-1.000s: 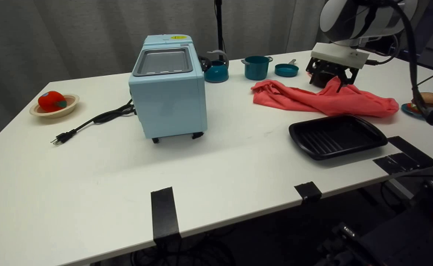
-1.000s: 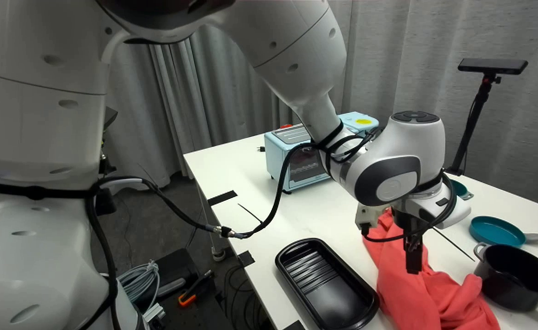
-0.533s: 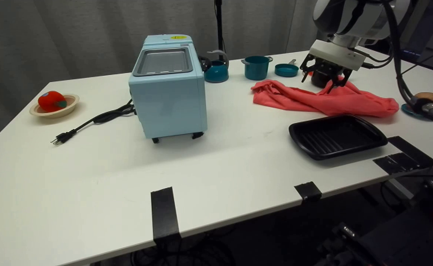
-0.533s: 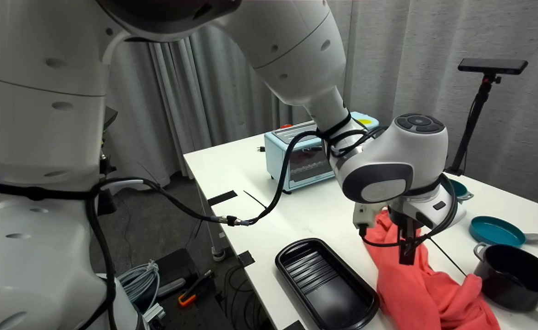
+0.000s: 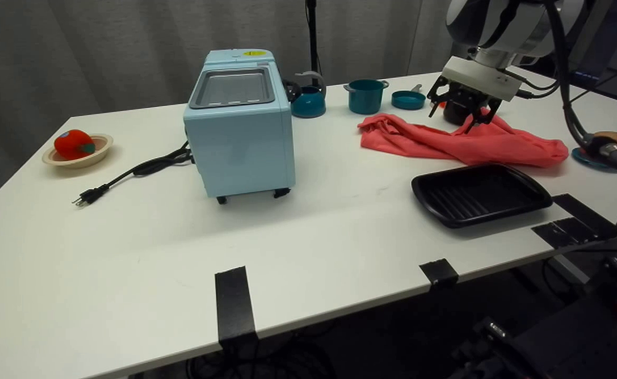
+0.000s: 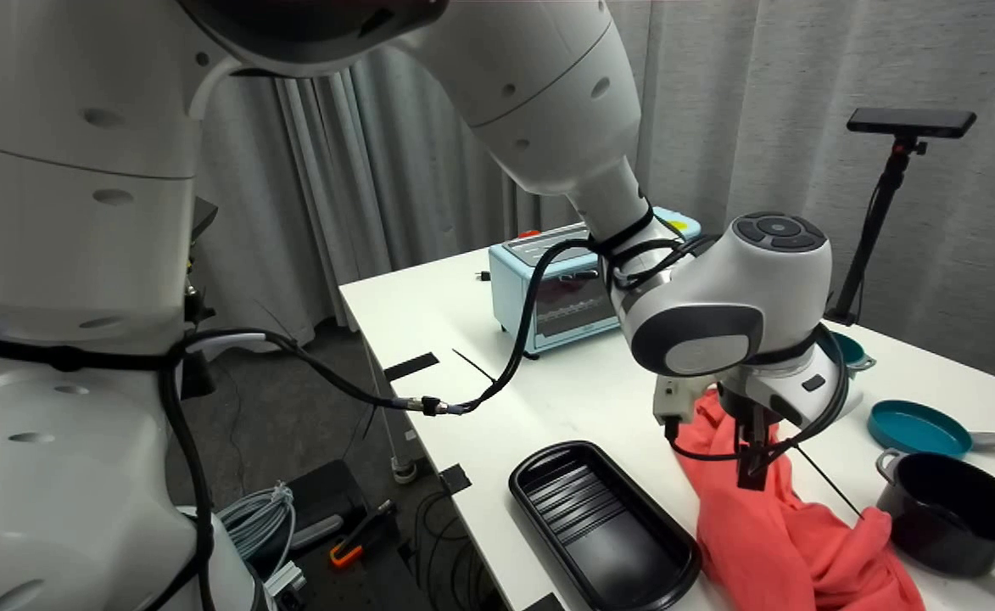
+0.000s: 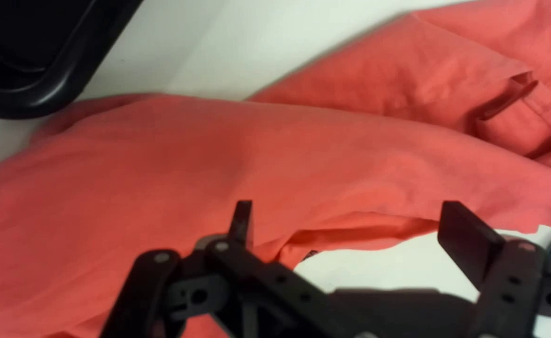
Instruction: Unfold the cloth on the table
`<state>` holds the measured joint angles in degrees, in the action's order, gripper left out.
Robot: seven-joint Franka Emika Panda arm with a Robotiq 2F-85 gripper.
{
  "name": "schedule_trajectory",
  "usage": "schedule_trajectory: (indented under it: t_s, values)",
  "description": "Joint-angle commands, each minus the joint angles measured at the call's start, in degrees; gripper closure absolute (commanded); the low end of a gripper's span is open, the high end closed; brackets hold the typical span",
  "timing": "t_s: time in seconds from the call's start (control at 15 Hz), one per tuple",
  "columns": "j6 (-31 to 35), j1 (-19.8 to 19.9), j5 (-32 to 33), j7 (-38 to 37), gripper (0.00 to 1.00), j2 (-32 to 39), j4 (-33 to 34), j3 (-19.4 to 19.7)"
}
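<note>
The coral-red cloth (image 5: 524,150) lies bunched in a long wrinkled strip on the white table (image 5: 313,247). It also shows in an exterior view (image 6: 756,547) and fills much of the wrist view (image 7: 256,150), with a fold and an overlapping layer at the upper right. My gripper (image 5: 452,121) is open and tilted above the cloth's edge on the side away from the black pan. In the wrist view the open fingers (image 7: 348,206) stand wide apart, with cloth edge and bare table showing between them and nothing held. Whether a fingertip touches the cloth cannot be told.
A black grill pan (image 5: 482,195) lies close beside the cloth, near the taped table edge. A black pot (image 6: 955,509) and a teal pan (image 6: 917,427) stand on the cloth's other side. A toy burger (image 5: 610,143) and the light-blue toaster oven (image 5: 242,142) stand farther off.
My gripper has shifted slightly toward the toaster oven side and tilted. It has barely moved in the last half second. The cloth looks unchanged.
</note>
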<state>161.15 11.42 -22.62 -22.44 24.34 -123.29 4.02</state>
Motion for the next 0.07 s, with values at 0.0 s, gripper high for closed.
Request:
schedule_trajectory:
  t_s: [0.0]
  values:
    - [-0.24,-0.85,-0.61,0.36,0.00,-0.02,0.08,0.81]
